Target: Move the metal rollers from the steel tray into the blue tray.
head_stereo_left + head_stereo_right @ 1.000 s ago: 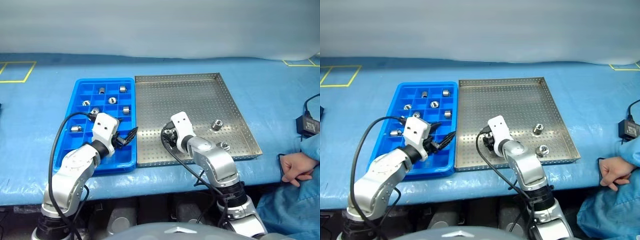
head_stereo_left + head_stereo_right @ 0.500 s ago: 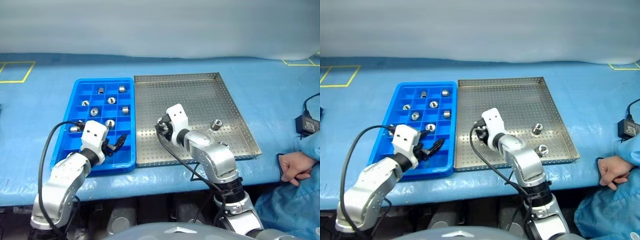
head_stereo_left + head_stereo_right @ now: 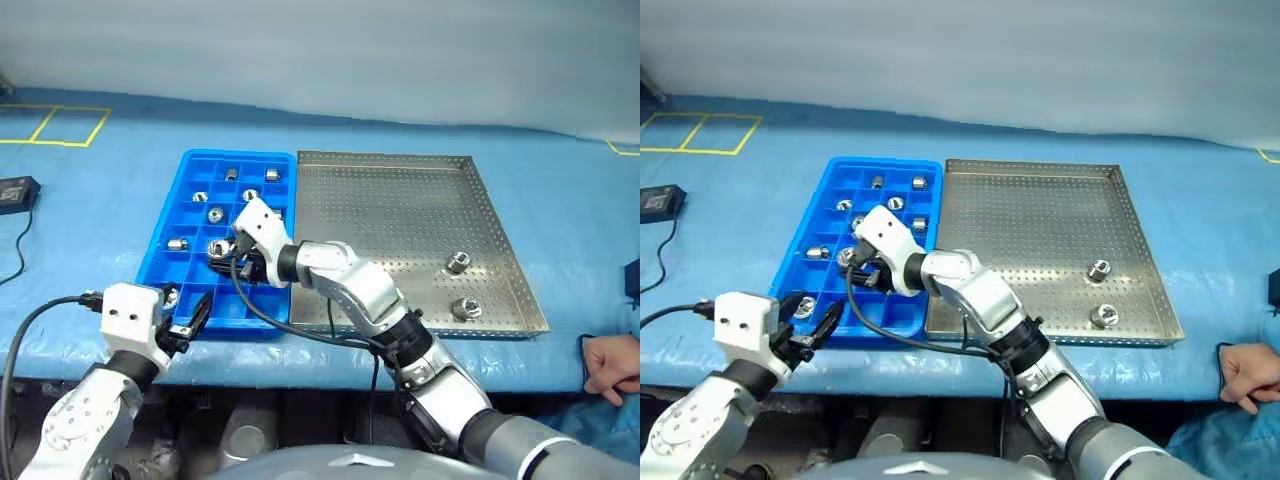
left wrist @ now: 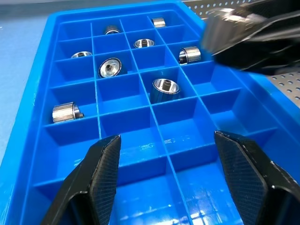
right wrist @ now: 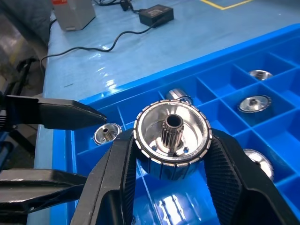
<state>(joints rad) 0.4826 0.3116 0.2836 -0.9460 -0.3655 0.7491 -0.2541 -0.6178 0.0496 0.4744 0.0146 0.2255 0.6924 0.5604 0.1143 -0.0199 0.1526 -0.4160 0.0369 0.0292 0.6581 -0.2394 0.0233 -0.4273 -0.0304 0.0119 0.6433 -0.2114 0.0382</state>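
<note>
While R gripper (image 5: 171, 154) is pinching one roller (image 5: 172, 138) over the blue tray (image 3: 165, 232), most of the job is looking done: approx. eight rollers are already sitting in separate compartments. Two rollers (image 3: 458, 263) are lying on the steel tray (image 3: 400, 215) w/ nothing near them. L gripper (image 4: 171, 171) is hanging spread and empty at blue tray's near edge. Judging: this drop, then two more trips.

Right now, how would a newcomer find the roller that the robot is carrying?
Start at the blue tray, left of the steel tray. Over its near cells, the right gripper holds one metal roller. Unlike the others, it is clamped between black fingers.
</note>
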